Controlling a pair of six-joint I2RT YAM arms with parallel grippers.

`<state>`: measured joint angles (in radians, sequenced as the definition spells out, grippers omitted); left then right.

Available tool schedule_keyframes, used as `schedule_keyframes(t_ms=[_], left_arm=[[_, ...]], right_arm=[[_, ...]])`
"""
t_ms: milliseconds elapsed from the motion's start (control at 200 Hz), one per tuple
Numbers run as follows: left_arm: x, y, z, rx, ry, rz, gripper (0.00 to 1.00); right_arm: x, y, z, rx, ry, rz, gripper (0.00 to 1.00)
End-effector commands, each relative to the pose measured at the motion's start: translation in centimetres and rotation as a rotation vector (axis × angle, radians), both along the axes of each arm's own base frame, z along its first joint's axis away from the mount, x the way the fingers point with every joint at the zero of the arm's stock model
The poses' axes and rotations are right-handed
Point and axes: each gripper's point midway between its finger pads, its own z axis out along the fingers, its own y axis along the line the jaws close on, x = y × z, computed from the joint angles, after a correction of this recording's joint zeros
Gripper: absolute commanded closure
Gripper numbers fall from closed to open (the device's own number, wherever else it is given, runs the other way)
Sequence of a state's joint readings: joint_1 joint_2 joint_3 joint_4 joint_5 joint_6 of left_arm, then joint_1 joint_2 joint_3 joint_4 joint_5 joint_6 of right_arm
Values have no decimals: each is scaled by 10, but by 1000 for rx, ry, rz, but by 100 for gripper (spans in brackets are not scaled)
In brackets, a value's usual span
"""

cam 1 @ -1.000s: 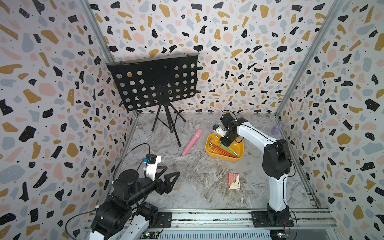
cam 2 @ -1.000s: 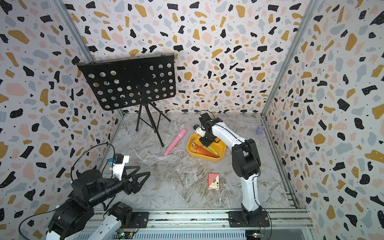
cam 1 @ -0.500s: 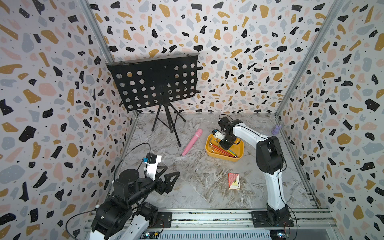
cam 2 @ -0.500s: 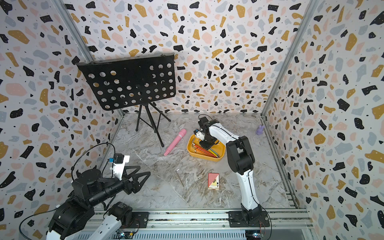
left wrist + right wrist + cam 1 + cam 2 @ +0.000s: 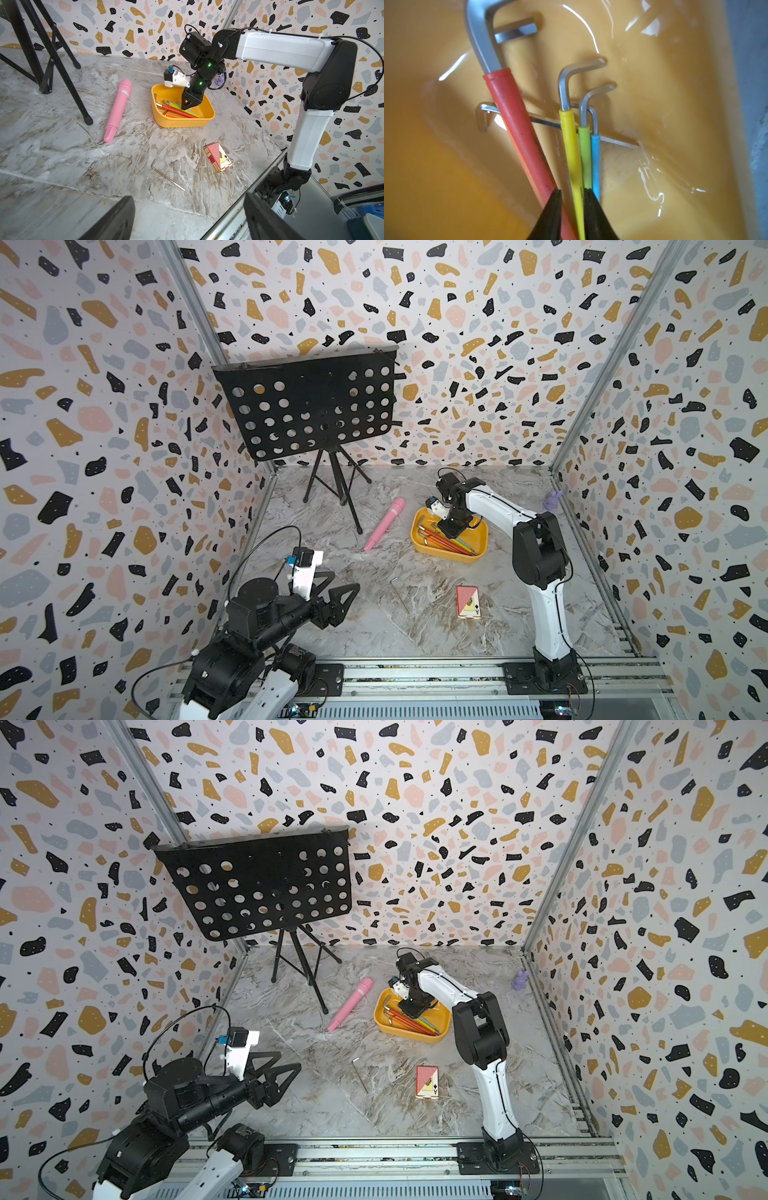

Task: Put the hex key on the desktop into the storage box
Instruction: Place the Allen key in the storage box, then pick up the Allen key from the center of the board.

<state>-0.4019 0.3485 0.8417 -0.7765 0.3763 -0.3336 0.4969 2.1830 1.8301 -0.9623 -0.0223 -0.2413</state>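
Lying on desktop [image 5: 415, 639], hex key [image 5: 400, 595], long arm front-to-back, bend toward storage box [image 5: 446, 558]

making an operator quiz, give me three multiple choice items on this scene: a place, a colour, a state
1. Where is the bare hex key? A on the music stand; B on the desktop beside the playing-card box; C touching the pink stick.
2. Colour of the sleeved hex key between the fingers of the right gripper, in the storage box? A red; B blue; C yellow.
3. The fingers of the left gripper are: A spread, empty; B shut on a hex key; C shut on cards.
1 B, it lies next to that box; 2 C, the right wrist view shows yellow between them; 3 A, the left wrist view shows a wide empty gap.
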Motion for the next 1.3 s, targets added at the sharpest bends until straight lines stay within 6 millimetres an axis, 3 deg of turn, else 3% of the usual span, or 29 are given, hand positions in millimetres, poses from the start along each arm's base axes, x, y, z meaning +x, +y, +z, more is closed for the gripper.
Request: schedule_keyframes(t_ms=[0, 290, 496, 611, 776, 896, 1051, 1296], left_arm=[[6, -1, 3, -10, -19, 10, 14], [7, 0, 2, -8, -19, 15, 14], [6, 0, 3, -10, -24, 16, 14], [6, 1, 4, -10, -26, 18, 14], [6, 1, 4, -11, -30, 21, 14], [5, 2, 5, -13, -35, 20, 14], [4, 2, 6, -13, -39, 23, 14], [3, 3, 7, -18, -47, 25, 14]], right_arm=[[4, 1, 33, 24, -52, -26, 74], [0, 16, 94, 134, -186, -91, 74], [-32, 38, 117, 222, -203, -252, 80], [-71, 64, 113, 240, -150, -234, 75], [-142, 104, 76, 164, 46, -217, 69], [-174, 128, 61, 141, 75, -182, 67], [-190, 147, 48, 120, 95, -183, 66], [-192, 156, 17, 70, 147, -233, 66]])
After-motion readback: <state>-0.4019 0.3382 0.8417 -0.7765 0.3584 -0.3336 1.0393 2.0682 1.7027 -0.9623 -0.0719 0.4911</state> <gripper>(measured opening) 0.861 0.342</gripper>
